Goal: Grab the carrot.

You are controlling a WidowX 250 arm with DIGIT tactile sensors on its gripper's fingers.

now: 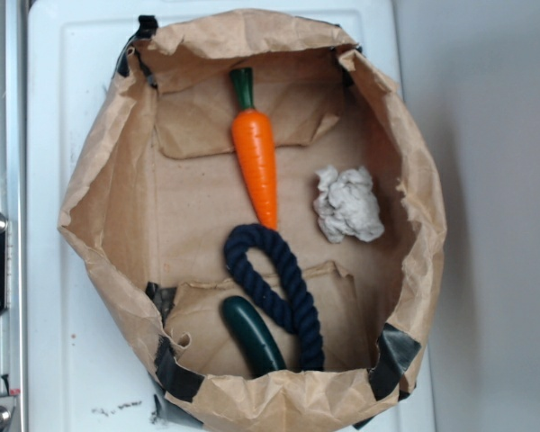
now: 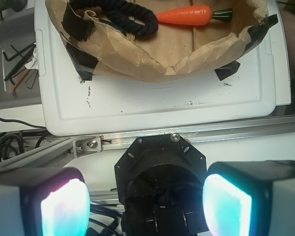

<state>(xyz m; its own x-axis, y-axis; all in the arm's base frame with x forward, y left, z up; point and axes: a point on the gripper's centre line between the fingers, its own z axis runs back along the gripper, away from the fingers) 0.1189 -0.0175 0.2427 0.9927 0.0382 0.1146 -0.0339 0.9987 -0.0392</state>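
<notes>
Inside the paper bag (image 1: 99, 171), bottom to top in the exterior view, we see the green cucumber toy (image 1: 252, 337), the rope loop (image 1: 274, 279) and the carrot (image 1: 256, 157), with a paper wad (image 1: 348, 205) to its right; the carrot lies lengthwise, stem toward the far wall, tip just beside the rope. In the wrist view, the gripper (image 2: 145, 204) is spread wide and empty, well short of the bag, with the carrot ahead and slightly right, its long axis crosswise to our approach.

I see a white plastic board (image 1: 72, 342) as the work surface, with a plain grey wall (image 1: 495, 180) to its right. An aluminium rail (image 2: 196, 132) runs along the board's near edge. Left of the board, hex keys (image 2: 17, 61) lie on a grey shelf; black cables (image 2: 7, 142) trail below.
</notes>
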